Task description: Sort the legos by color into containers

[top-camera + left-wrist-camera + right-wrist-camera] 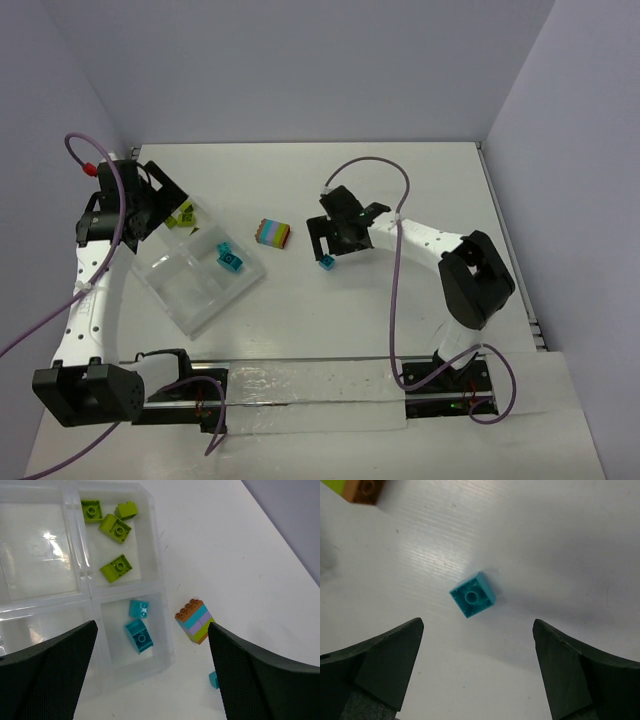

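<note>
1. The tray (pixel 185 292) sits on the table (pixel 400 180) at its left, beneath my left gripper (pixel 151 626).
2. Four bricks (pixel 115 528) lie in its far compartment, and two bricks (pixel 140 636) lie in the compartment nearest the stack (pixel 273 233).
3. The stack stands on the table right of the tray, apart from it.
4. A single brick (pixel 472 594) lies right of the stack, under my right gripper (pixel 476 630), between its spread fingers and touching neither.
</note>
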